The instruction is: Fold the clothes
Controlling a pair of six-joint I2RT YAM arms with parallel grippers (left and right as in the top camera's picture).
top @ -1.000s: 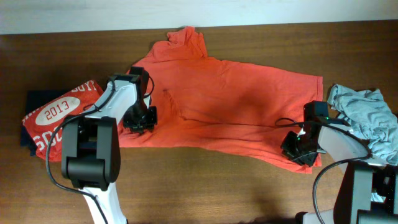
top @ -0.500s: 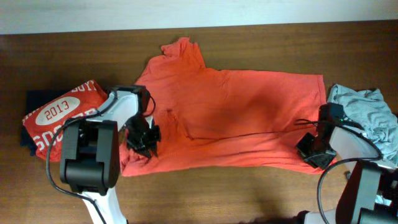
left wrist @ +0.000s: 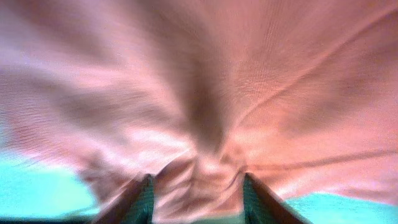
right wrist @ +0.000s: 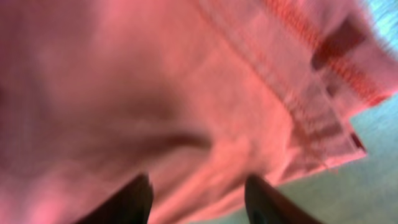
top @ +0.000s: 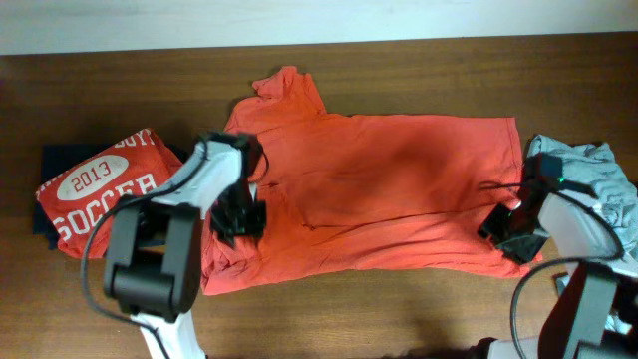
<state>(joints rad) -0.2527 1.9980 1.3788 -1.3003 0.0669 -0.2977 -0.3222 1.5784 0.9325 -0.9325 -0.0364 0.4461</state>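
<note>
Wooden table (top: pixel 399 319); orange-red T-shirt (top: pixel 399 189) cloth inside parted left pincer (left wrist: pixel 197 190), under parted right pincer (right wrist: pixel 198 191).

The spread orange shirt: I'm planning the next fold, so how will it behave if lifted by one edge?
Probably floppy: the orange shirt lies creased and rumpled at one front corner. It would likely sag between grip points. It seems light: the left wrist view shows thin, fine-knit cloth.
</note>
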